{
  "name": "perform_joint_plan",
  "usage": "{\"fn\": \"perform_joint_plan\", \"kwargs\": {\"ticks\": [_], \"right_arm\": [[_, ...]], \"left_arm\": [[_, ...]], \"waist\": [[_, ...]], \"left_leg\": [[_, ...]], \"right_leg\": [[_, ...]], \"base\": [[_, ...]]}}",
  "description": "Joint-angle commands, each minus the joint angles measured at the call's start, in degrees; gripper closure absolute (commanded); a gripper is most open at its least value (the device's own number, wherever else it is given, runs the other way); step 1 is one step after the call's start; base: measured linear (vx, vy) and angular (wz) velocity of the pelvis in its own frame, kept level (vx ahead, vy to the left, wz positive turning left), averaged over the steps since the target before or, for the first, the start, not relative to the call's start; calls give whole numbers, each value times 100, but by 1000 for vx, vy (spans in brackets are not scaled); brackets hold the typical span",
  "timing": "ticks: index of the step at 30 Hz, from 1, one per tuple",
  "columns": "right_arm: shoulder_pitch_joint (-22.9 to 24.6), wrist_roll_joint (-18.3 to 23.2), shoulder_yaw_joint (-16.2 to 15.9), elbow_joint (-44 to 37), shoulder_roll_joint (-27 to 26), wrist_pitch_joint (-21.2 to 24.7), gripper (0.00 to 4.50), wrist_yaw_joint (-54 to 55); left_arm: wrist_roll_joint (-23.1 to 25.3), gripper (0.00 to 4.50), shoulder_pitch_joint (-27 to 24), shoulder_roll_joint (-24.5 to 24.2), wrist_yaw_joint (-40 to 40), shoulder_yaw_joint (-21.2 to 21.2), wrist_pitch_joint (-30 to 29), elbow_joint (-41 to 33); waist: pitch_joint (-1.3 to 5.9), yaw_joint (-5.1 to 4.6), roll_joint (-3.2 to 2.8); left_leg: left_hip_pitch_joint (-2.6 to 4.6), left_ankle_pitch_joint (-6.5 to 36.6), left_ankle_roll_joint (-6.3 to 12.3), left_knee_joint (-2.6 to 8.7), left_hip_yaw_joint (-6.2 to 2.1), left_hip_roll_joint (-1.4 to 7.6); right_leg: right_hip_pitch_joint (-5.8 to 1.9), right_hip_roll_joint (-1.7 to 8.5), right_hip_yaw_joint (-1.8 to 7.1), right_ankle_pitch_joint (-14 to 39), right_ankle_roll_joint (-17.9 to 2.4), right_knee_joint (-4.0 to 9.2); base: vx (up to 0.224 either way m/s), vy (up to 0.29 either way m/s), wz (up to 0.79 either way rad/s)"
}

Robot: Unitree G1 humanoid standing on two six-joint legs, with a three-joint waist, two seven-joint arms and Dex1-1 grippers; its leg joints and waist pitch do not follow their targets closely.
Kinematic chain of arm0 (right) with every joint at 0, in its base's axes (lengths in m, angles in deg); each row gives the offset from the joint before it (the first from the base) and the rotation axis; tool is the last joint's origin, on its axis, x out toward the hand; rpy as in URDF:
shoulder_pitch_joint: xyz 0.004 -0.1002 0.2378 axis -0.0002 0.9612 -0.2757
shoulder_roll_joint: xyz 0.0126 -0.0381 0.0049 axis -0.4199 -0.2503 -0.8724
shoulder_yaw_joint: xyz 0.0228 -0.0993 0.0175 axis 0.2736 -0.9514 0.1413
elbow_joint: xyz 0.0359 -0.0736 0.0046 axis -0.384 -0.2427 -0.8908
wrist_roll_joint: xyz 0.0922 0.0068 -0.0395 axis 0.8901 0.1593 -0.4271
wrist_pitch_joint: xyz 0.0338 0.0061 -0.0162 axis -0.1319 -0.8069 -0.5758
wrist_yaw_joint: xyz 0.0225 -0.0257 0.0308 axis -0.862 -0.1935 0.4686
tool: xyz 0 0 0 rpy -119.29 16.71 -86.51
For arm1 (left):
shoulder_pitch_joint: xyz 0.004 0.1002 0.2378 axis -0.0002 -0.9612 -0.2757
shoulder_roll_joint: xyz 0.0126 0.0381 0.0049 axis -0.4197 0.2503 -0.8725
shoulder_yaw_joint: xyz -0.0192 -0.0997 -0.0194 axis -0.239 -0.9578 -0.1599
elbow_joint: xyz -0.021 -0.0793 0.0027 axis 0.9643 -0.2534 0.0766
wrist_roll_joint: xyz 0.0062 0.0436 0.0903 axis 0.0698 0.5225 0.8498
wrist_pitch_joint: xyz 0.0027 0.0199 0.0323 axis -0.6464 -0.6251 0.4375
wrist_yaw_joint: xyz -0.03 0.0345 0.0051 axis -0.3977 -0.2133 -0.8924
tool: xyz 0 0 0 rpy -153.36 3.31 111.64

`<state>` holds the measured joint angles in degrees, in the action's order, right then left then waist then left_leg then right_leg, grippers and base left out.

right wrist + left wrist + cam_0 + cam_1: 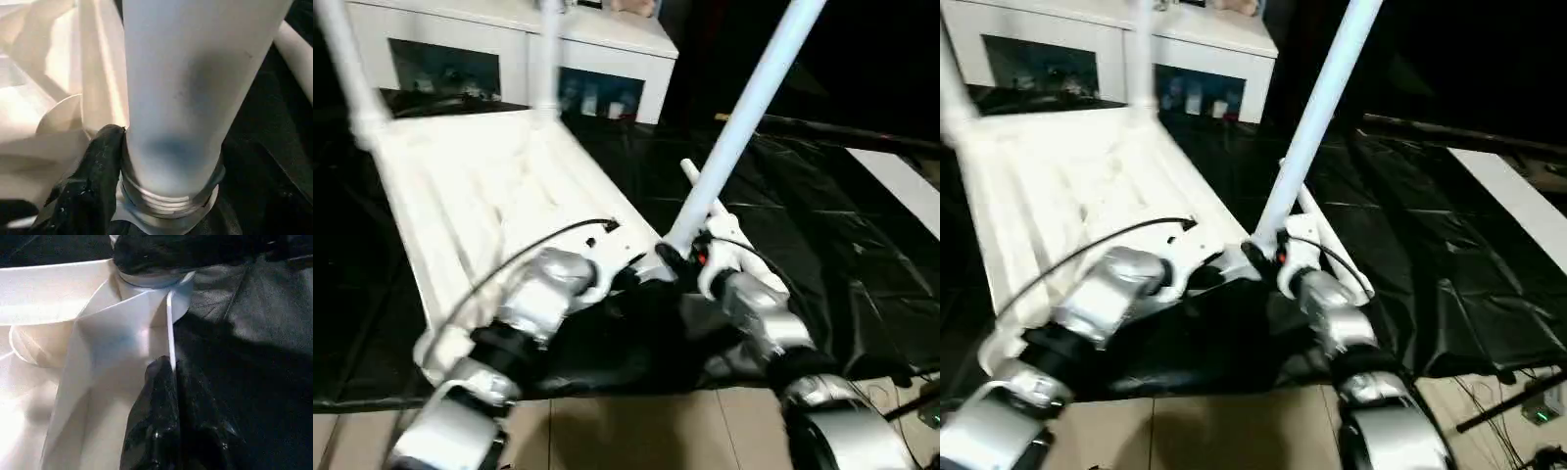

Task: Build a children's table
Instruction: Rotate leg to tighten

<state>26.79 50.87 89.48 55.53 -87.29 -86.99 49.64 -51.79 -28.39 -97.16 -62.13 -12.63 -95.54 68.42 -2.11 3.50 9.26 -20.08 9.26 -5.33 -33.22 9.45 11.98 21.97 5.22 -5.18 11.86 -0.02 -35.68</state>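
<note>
The white tabletop [480, 196] lies upside down on a black sheet, ribbed underside up. Two white legs [342, 69] [548, 59] stand in its far corner sockets. A third leg [744, 108] leans up and to the right from the near right corner socket [151, 279]. My right gripper [680, 257] is shut around that leg's lower end, one black finger [98, 166] pressed beside the threaded base [166, 200]. My left gripper [171, 369] is shut on the tabletop's thin rim just beside that corner. Another leg [1317, 220] lies on the sheet behind my right gripper.
A white glass-door cabinet [597, 59] stands behind the tabletop. The black sheet [822, 215] covers the floor to the right, with a white board [901, 186] at its far right. Bare tiled floor [636, 431] and cables [1518, 401] lie near my body.
</note>
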Motion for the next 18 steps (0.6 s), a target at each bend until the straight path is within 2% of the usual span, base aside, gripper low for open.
{"fn": "perform_joint_plan", "kwargs": {"ticks": [1,4,6,9,11,12,14,15,16,17,18], "right_arm": [[-46,-125,-47,423,-129,276,187,131],[-88,-149,-60,471,-130,245,187,81],[-142,-166,-41,516,-144,121,187,65],[-196,-69,72,483,-152,-65,187,-93],[-208,4,135,388,-109,-136,117,-209],[-208,45,165,279,-40,-157,117,-341],[-149,12,81,51,110,-136,111,-639],[-86,0,20,-132,213,-124,82,-856],[-47,-10,-11,-234,274,-129,82,-1001],[44,-35,-97,-437,400,-110,75,-1250],[106,-53,-154,-570,485,-98,75,-1415]], "left_arm": [[-148,450,-156,303,-212,344,-90,-103],[-167,450,-194,211,-218,322,-83,-162],[-163,450,-211,177,-205,304,-73,-207],[-148,450,-234,106,-271,310,-3,-281],[-163,450,-257,39,-355,308,52,-343],[-165,450,-281,-60,-475,334,157,-406],[-181,450,-307,-204,-613,332,219,-467],[-209,450,-324,-306,-734,330,317,-505],[-230,450,-340,-367,-803,330,362,-542],[-242,450,-359,-479,-911,336,485,-584],[-248,450,-371,-553,-978,341,561,-613]], "waist": [[219,4,-167],[228,-21,-160],[241,-31,-168],[226,-34,-163],[221,-30,-155],[226,-28,-146],[235,-4,-159],[262,17,-134],[271,42,-128],[285,101,-141],[272,119,-127]], "left_leg": [[35,2775,-305,447,-119,155],[28,2891,-333,468,-142,160],[0,2823,-347,491,-152,166],[45,2964,-317,481,-134,161],[42,2950,-282,481,-129,159],[20,2859,-267,482,-128,158],[24,2735,-233,487,-118,171],[16,2491,-212,474,-89,179],[3,2295,-165,461,-69,168],[29,1937,-67,438,-16,184],[-22,1674,34,428,12,171]], "right_leg": [[-33,365,244,2776,-507,643],[-48,362,218,2766,-480,653],[-74,361,212,2508,-520,638],[-28,363,222,2534,-563,663],[-31,366,225,2581,-560,668],[-49,371,229,2560,-557,662],[-47,373,244,2390,-599,650],[-60,360,259,1997,-702,599],[-76,347,267,1761,-748,575],[-54,339,289,1323,-859,530],[-81,307,294,1062,-911,501]], "base": [[0,0,0],[0,0,0],[0,0,0],[0,0,0],[0,0,0],[0,0,0],[0,0,0],[0,0,0],[0,0,0],[0,0,0],[0,0,0]]}}
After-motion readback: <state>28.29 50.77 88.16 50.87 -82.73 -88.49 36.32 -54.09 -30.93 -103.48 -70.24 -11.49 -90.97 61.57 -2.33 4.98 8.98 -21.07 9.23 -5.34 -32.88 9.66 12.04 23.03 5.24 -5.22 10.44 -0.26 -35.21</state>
